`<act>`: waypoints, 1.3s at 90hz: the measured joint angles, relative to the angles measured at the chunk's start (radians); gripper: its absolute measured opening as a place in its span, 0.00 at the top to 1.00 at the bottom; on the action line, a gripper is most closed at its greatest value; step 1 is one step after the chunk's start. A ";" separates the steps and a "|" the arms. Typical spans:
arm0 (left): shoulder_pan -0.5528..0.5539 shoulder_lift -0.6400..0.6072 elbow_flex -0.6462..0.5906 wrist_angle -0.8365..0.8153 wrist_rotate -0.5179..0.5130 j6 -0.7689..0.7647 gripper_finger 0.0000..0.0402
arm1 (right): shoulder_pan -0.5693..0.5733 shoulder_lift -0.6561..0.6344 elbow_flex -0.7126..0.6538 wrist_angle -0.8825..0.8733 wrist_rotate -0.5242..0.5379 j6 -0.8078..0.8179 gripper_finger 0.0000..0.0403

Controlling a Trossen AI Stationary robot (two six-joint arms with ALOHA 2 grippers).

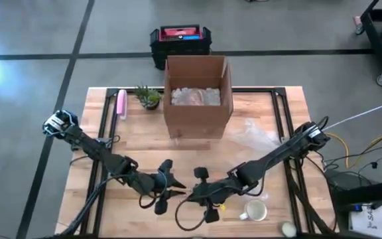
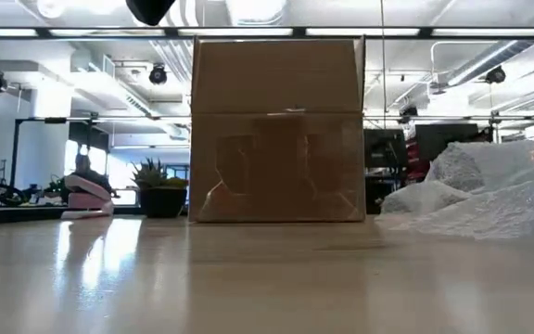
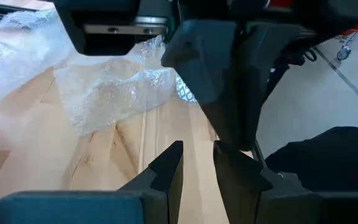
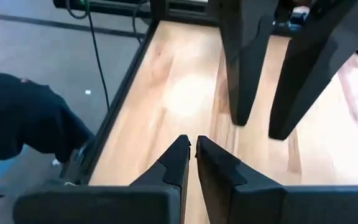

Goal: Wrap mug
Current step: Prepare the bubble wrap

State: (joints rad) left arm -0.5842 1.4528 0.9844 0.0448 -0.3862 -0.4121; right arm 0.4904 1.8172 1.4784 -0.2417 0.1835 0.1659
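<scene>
My left gripper (image 1: 166, 180) and right gripper (image 1: 201, 192) sit low over the front-centre of the table (image 1: 111, 219), tips facing each other, just beside one another. Each wrist view shows its own fingers nearly closed, a thin gap between the tips and nothing held.

The mug (image 1: 254, 210) stands upright at the front right of the table, near my right arm, apart from both grippers. The bubble wrap (image 1: 256, 136) lies crumpled beside the cardboard box (image 1: 197, 96), its near edge reaching up to the mug.

Handling judgement:
- Mug: rigid, glazed and probably slippery, breakable if tipped. I would take it across the rim wall (or by the handle, whose position I cannot make out).
- Bubble wrap: very light, limp and springy. I would pinch it at a free edge.
</scene>
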 joint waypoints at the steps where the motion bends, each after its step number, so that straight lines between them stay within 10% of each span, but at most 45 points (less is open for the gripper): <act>1: 0.000 0.000 0.000 0.000 0.000 0.000 0.81 | 0.000 0.000 0.000 0.001 0.000 -0.001 0.95; 26: 0.002 0.000 0.000 0.000 0.000 -0.001 0.81 | 0.000 -0.003 -0.007 0.058 0.000 -0.054 0.95; 86: 0.002 0.001 0.000 -0.011 0.005 -0.016 0.81 | 0.049 -0.017 -0.025 -0.475 0.003 0.119 0.95; 117: 0.001 0.002 0.000 -0.029 0.005 -0.043 0.81 | 0.146 -0.169 -0.168 -0.569 0.156 0.298 0.95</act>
State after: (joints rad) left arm -0.5831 1.4544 0.9848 0.0156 -0.3813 -0.4549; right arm 0.6363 1.6479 1.3103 -0.8104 0.3396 0.4636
